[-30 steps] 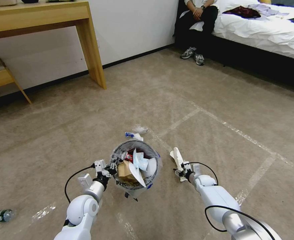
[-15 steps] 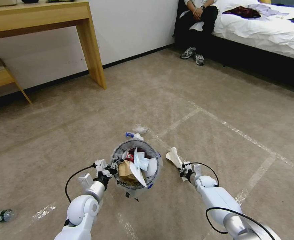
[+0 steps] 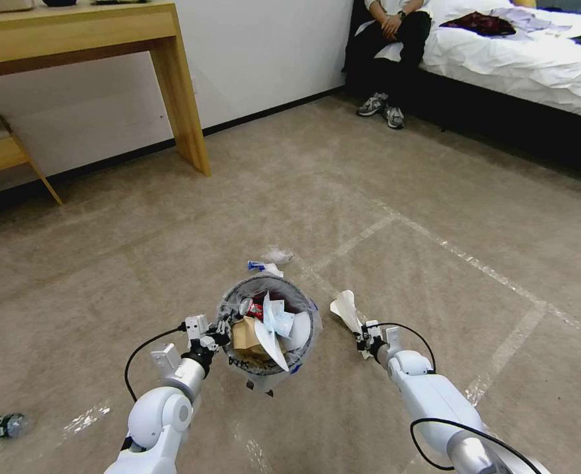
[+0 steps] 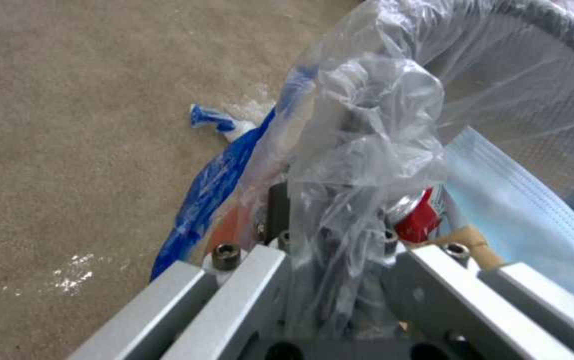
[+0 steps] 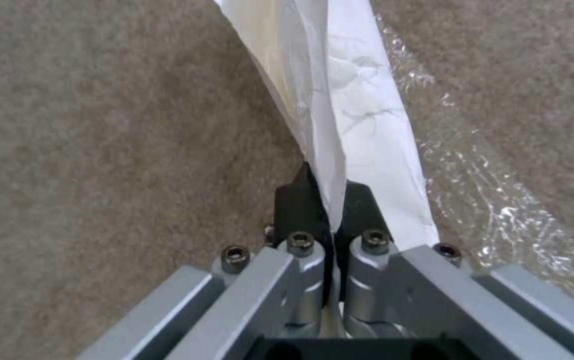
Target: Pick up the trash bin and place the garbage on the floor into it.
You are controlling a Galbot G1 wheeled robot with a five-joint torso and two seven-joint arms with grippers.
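The trash bin (image 3: 301, 297), grey-rimmed and lined with a clear bag, stands between my arms on the floor (image 3: 369, 197). It holds a brown paper bag, a red can (image 4: 422, 221) and white papers. My left gripper (image 3: 223, 329) is shut on the bin's near rim, its fingers wrapped in the bag's plastic (image 4: 367, 125). My right gripper (image 3: 364, 337), just right of the bin, is shut on a flat white slipper (image 3: 345, 308) that sticks up from its jaws. In the right wrist view the slipper (image 5: 347, 100) is pinched between the black fingertips (image 5: 294, 200).
More garbage lies on the carpet: a blue-and-white wrapper (image 3: 264, 266) and a clear wrapper (image 3: 277, 255) just beyond the bin, and a small bottle (image 3: 4, 426) at far left. A wooden desk (image 3: 178, 99) stands at back left, a bed (image 3: 533, 66) at back right. White tape lines (image 3: 487, 270) cross the carpet.
The right gripper has lifted the slipper off the carpet, and its free end has swung up and toward the bin. The left gripper and bin have hardly moved.
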